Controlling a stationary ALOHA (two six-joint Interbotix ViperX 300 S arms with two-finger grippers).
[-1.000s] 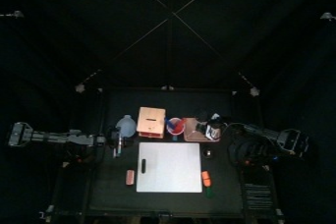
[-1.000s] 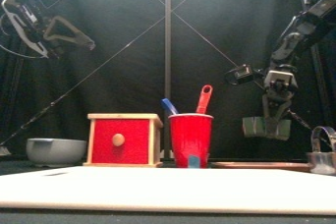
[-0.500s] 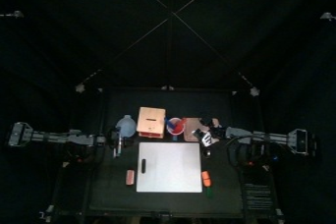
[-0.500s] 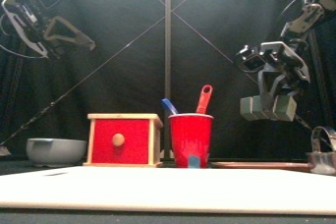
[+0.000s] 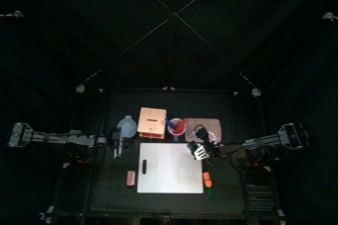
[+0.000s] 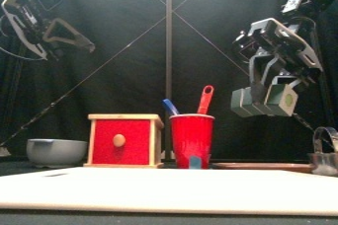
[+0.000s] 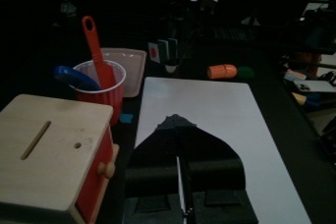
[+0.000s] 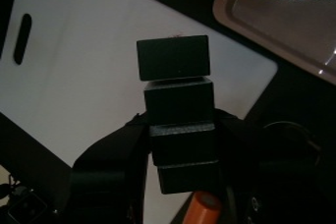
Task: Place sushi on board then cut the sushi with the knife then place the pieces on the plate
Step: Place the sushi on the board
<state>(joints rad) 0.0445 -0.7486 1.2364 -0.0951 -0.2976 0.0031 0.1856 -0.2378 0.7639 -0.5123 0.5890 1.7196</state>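
My right gripper (image 5: 201,151) hangs above the right edge of the white cutting board (image 5: 169,170), shut on the dark sushi roll (image 8: 176,61). In the right wrist view the roll's blocks stand stacked between the jaws, over the board (image 8: 92,61), with the pink tray (image 8: 282,12) beyond it. The front view shows this gripper (image 6: 262,101) high at the right. A red cup (image 6: 193,140) holds a blue knife (image 6: 171,107) and a red knife (image 6: 207,98). At the table's left, beside the bowl, my left gripper (image 7: 175,123) rests shut and empty.
A wooden box (image 5: 153,122) with a red drawer stands left of the cup, and a blue-grey bowl (image 5: 126,126) further left. A pink toy lies left (image 5: 130,178) of the board and an orange one right of it. A metal cutter (image 6: 325,150) sits at far right.
My right gripper has carried the sushi roll from above the pink tray forward and left to above the board's right edge. The left arm has stayed still.
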